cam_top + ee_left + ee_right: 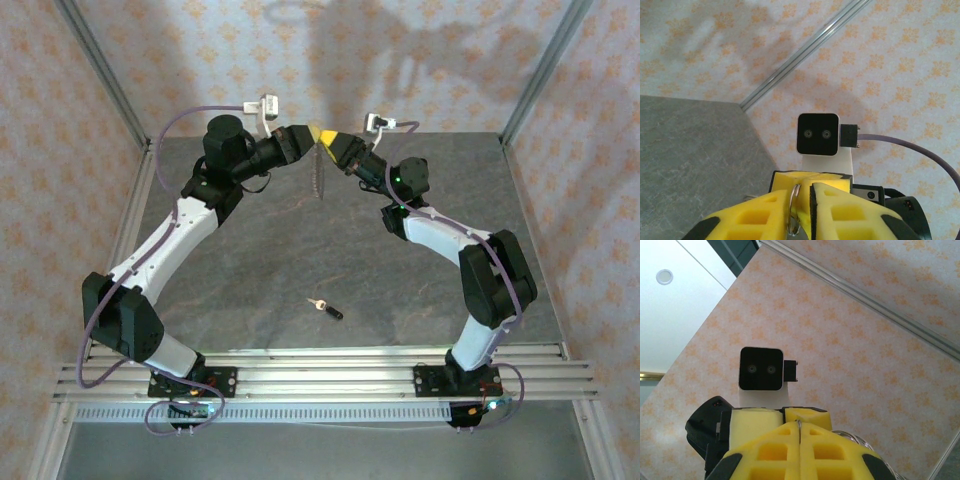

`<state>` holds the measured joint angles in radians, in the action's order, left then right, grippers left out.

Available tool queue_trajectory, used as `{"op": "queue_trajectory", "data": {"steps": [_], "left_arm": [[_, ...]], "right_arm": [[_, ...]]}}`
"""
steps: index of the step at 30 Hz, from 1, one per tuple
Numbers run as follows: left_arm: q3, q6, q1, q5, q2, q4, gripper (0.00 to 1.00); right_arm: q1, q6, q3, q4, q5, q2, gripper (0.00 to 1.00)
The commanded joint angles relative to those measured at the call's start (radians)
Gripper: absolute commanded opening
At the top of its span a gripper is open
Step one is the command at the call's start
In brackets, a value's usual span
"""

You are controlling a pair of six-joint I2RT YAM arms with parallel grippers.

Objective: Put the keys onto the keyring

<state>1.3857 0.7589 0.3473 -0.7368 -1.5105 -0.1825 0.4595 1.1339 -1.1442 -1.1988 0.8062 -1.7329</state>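
**Desk:** Where do the arms stand?

**Photographer:** High over the far middle of the surface [250, 270], the left gripper [316, 132] and the right gripper [338, 146] meet tip to tip. The left one's yellow fingers [755, 217] are closing on the keyring [318, 180], around a thin metal loop standing on edge, as the left wrist view shows. The right gripper is pressed together, with a sliver of metal in the seam, so it appears to nip the same ring. A tan, bumpy length hangs straight down beneath the pair.

**Desk:** And the key?

**Photographer:** The key [325, 306] lies flat on the surface, well apart from both grippers, down toward the near edge and roughly midway between the two bases. Its long axis runs on a diagonal, with the pale blade toward the far left and the black head toward the near right.

**Desk:** Which arm is nearer?

**Photographer:** Neither, by any clear margin. The right one holds the ring and the left is closing on it, so one would probably have to release the ring and reach back and down, with its fingers set across that diagonal
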Motion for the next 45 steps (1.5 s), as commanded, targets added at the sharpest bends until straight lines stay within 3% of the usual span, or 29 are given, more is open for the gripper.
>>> {"op": "queue_trajectory", "data": {"steps": [1, 6, 8, 9, 12, 14, 21, 25, 28, 35, 45], "left_arm": [[0.009, -0.024, 0.018, -0.027, 0.001, -0.002, 0.17], [0.02, -0.07, 0.035, -0.019, 0.006, 0.053, 0.01], [0.037, -0.115, 0.044, -0.01, 0.006, 0.105, 0.0], [0.039, -0.129, 0.045, -0.007, 0.006, 0.12, 0.0], [0.039, -0.151, 0.041, -0.006, 0.005, 0.138, 0.0], [0.047, -0.176, 0.037, -0.014, 0.003, 0.162, 0.0], [0.131, -0.321, 0.023, -0.108, -0.03, 0.272, 0.0], [0.207, -0.411, 0.019, -0.184, -0.065, 0.354, 0.0], [0.261, -0.456, 0.016, -0.227, -0.089, 0.406, 0.0], [0.358, -0.46, 0.013, -0.321, -0.156, 0.441, 0.0], [0.409, -0.409, 0.013, -0.389, -0.207, 0.419, 0.0]], "right_arm": [[0.007, 0.003, 0.0, -0.076, -0.012, 0.006, 0.0], [0.007, 0.006, -0.002, -0.073, -0.013, 0.006, 0.0], [0.007, 0.005, -0.005, -0.06, -0.014, 0.009, 0.0], [0.003, 0.003, -0.005, -0.043, -0.017, 0.015, 0.03], [-0.032, 0.001, 0.024, 0.009, -0.031, 0.055, 0.32], [-0.068, -0.004, 0.063, 0.046, -0.039, 0.099, 0.42], [-0.168, -0.199, 0.131, 0.423, 0.023, 0.298, 0.53], [-0.196, -0.326, 0.113, 0.623, 0.063, 0.372, 0.53], [-0.209, -0.354, 0.092, 0.662, 0.107, 0.387, 0.53], [-0.21, -0.311, 0.06, 0.564, 0.219, 0.364, 0.5], [-0.194, -0.208, 0.071, 0.372, 0.246, 0.315, 0.4]]}}
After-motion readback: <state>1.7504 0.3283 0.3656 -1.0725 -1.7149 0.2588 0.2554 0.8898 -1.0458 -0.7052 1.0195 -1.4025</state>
